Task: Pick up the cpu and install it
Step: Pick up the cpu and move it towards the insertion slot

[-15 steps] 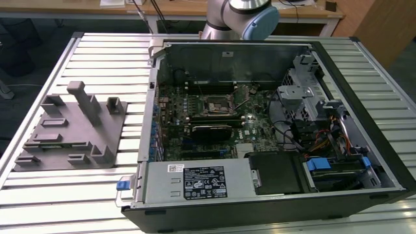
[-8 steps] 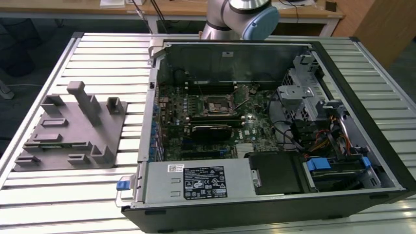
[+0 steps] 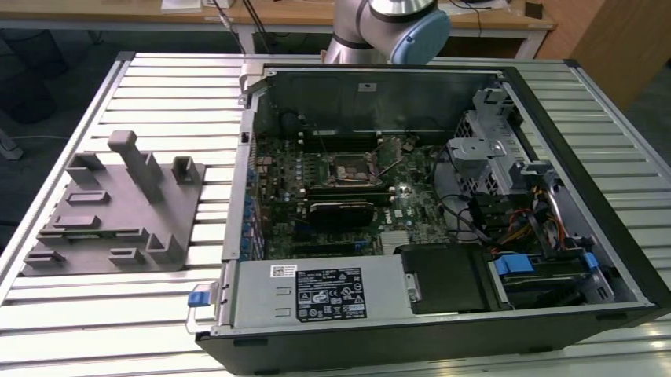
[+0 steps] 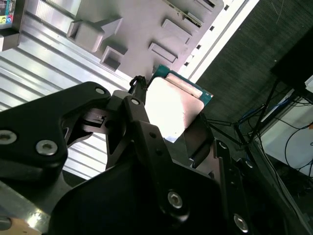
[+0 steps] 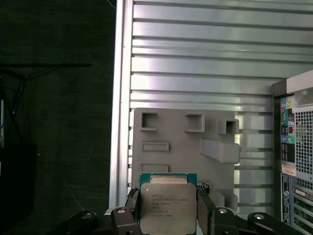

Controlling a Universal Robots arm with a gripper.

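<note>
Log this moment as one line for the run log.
gripper: shut on cpu | cpu: held over grey fixture block | computer case: open, cpu not yet installed

This looks like a robotics lab or workshop. A slotted aluminium table (image 3: 157,94) carries an opened desktop computer case (image 3: 419,345) with its motherboard (image 3: 357,181) bare, and a grey plastic fixture block (image 3: 115,212) sits at the exterior view's left. A robot arm (image 3: 383,31) stands at the table's far edge, with a wooden desk (image 3: 294,14) and hanging cables (image 3: 251,20) beyond it.
</note>
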